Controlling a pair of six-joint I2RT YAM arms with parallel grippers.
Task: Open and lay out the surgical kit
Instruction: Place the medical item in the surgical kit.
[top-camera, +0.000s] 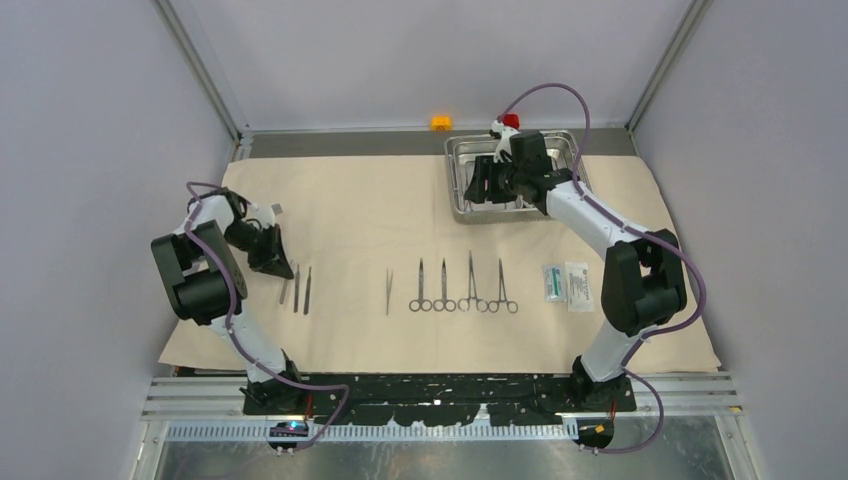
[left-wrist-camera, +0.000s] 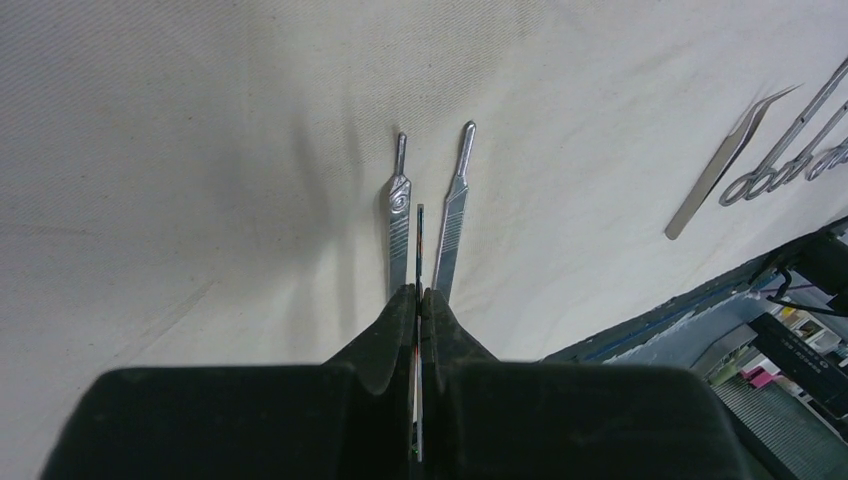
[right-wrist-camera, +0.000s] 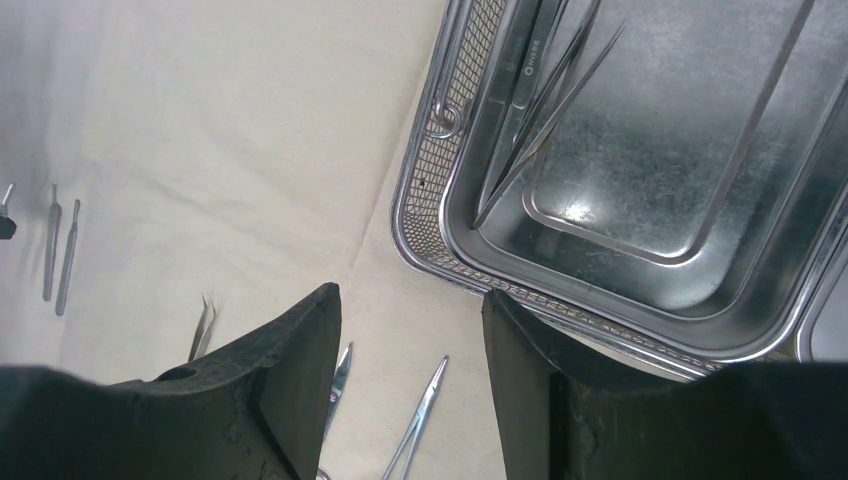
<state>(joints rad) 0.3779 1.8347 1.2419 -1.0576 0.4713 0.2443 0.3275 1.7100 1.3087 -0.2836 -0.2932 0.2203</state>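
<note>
The beige cloth covers the table. On it lie two straight handles, tweezers, several ring-handled clamps and two packets. My left gripper is shut on a thin flat strip, seen edge-on between the two handles. The steel tray sits at the back right. More tweezers lie in the tray. My right gripper hangs open and empty over the left part of the tray.
A small orange block and a red block sit at the back edge, beyond the tray. Grey walls close in both sides. The arms' black base rail runs along the near edge.
</note>
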